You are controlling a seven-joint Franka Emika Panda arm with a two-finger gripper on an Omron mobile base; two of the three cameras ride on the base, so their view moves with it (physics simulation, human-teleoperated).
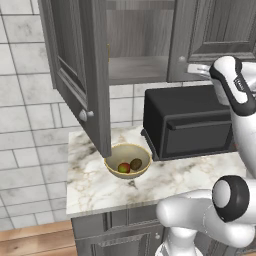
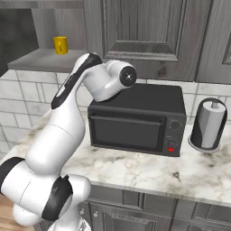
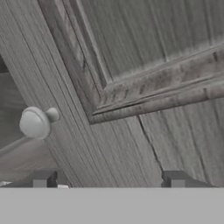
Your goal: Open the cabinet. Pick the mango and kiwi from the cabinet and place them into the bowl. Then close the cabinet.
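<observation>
While my left base view shows the cabinet (image 1: 140,45) with its left door (image 1: 75,65) swung wide and the bowl (image 1: 127,160) at lower centre holding one mango (image 1: 123,168) and one kiwi (image 1: 136,163), my right base view adds a yellow cup (image 2: 60,44) on the shelf and a paper-towel roll (image 2: 209,124). My gripper (image 3: 109,178) faces the shut right door beside one knob (image 3: 35,122), fingertips spread apart, holding nothing. One toaster oven (image 1: 187,122) sits just right of the bowl.

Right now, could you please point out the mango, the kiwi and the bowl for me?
mango (image 1: 123,168), left base view, its red top.
kiwi (image 1: 136,163), left base view, its brown middle.
bowl (image 1: 114,155), left base view, its pale inner wall.
</observation>
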